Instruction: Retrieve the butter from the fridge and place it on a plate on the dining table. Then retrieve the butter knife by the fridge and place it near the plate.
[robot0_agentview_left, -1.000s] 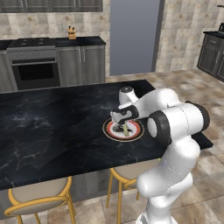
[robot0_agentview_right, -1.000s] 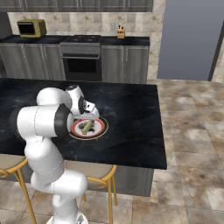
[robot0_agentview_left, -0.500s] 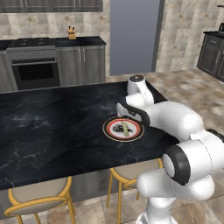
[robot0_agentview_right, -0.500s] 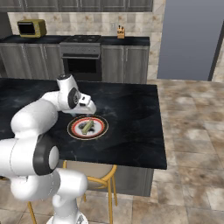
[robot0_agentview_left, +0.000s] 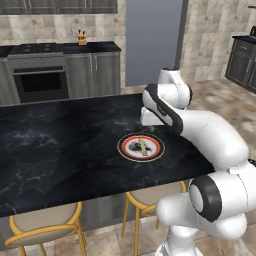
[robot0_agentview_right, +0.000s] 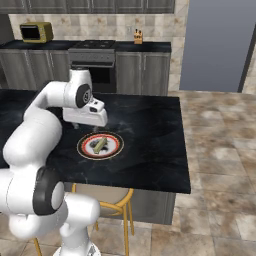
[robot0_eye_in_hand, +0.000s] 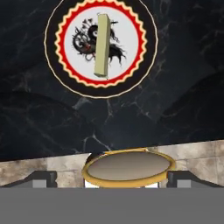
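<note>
Hand view looks down on the butter (robot0_eye_in_hand: 102, 46) lying across the plate (robot0_eye_in_hand: 101, 86) on the table (robot0_eye_in_hand: 39, 118), first job done; the hand (robot0_eye_in_hand: 111, 178), spread wide and empty, hovers clear, free to fetch the knife.

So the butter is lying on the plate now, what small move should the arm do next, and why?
Probably lift the open gripper up and away from the dining table and turn toward the fridge side for the butter knife. The butter lies flat across the middle of the plate, free of the fingers, so that step looks done.
</note>
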